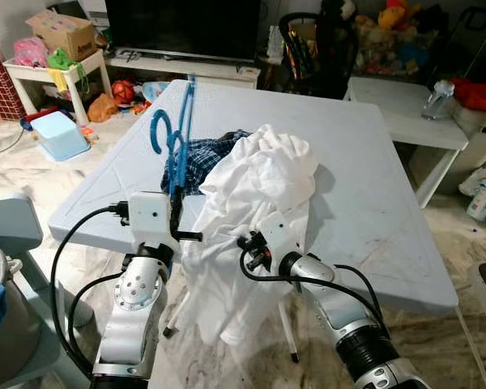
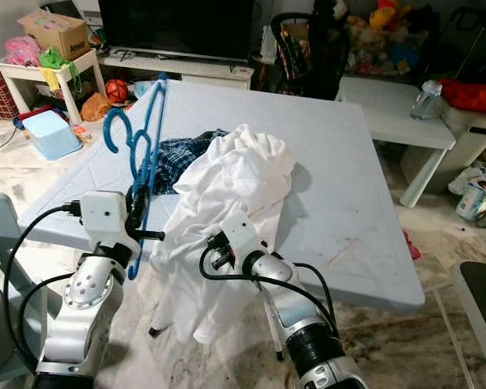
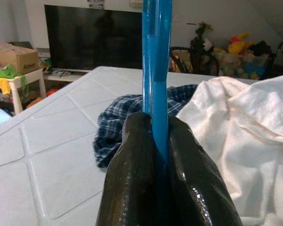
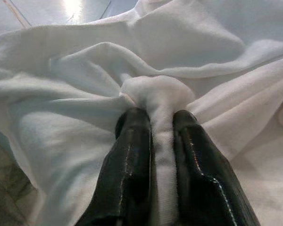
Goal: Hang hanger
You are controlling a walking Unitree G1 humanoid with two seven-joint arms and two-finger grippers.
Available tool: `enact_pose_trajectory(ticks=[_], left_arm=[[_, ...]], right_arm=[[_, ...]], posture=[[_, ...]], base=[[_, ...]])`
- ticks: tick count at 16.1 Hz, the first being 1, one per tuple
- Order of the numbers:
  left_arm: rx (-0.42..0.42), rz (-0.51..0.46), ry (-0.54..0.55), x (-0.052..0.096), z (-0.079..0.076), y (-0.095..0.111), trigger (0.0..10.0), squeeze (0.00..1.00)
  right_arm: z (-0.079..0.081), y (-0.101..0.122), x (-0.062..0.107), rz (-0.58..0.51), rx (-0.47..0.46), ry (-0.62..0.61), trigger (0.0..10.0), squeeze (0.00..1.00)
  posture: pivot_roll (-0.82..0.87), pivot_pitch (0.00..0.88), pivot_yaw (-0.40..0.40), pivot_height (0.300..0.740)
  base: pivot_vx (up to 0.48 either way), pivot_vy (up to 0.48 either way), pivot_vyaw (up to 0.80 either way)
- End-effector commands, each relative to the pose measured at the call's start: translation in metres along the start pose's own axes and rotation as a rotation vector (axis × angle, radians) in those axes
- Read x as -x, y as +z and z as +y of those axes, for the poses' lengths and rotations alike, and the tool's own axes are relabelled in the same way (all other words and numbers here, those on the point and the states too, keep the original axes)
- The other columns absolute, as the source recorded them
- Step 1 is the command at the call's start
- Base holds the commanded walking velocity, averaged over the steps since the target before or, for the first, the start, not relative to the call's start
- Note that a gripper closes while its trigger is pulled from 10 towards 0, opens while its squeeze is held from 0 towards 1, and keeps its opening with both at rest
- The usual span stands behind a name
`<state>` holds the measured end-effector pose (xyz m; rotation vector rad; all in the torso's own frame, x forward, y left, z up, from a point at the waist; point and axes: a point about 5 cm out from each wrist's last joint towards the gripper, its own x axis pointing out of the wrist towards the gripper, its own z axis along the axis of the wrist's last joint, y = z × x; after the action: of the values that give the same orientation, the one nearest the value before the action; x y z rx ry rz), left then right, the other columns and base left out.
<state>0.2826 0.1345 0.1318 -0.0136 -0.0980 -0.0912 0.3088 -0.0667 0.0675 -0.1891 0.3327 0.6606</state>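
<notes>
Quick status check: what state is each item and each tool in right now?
Blue hanger: held upright, clamped in left tool.
White garment: crumpled, draped over the table edge, pinched by right tool.
Plaid garment: bunched on the table, partly under the white garment.

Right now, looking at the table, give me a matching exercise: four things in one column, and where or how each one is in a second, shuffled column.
Things:
1. blue hanger
2. white garment
3. plaid shirt
4. clear bottle

States:
A. standing on the white side table
B. pinched in the right gripper, draping over the table edge
C. lying crumpled on the table, partly under white cloth
D. clamped upright in the left gripper

Pairs: 1-D, 2-B, 3-C, 4-A
</notes>
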Motion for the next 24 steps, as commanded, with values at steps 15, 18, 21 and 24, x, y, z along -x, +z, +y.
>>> enact_pose_trajectory(ticks=[15,18,21,24], left_arm=[[-0.002,-0.030,0.085,-0.004,0.006,0.005,10.0,0.00],[-0.001,-0.040,0.099,-0.006,0.007,0.006,10.0,0.00],[-0.008,-0.040,0.115,-0.007,0.006,0.005,10.0,0.00],[0.004,-0.024,0.100,-0.006,0.006,0.003,10.0,0.00]], right_arm=[[-0.109,0.242,0.014,-0.571,-0.187,-0.420,0.0,0.00],[-0.129,0.293,0.053,-0.780,-0.159,-0.556,0.0,0.00],[-0.147,0.282,0.062,-0.740,-0.083,-0.689,0.0,0.00],[-0.150,0.206,0.031,-0.350,0.091,-0.723,10.0,0.00]], posture=[[-0.01,0.000,-0.141,0.740],[-0.01,0.000,-0.145,0.740],[-0.01,0.000,-0.141,0.740],[-0.01,0.000,-0.120,0.740]], base=[[0.000,0.000,0.00],[0.000,0.000,0.00],[0.000,0.000,0.00],[0.000,0.000,0.00]])
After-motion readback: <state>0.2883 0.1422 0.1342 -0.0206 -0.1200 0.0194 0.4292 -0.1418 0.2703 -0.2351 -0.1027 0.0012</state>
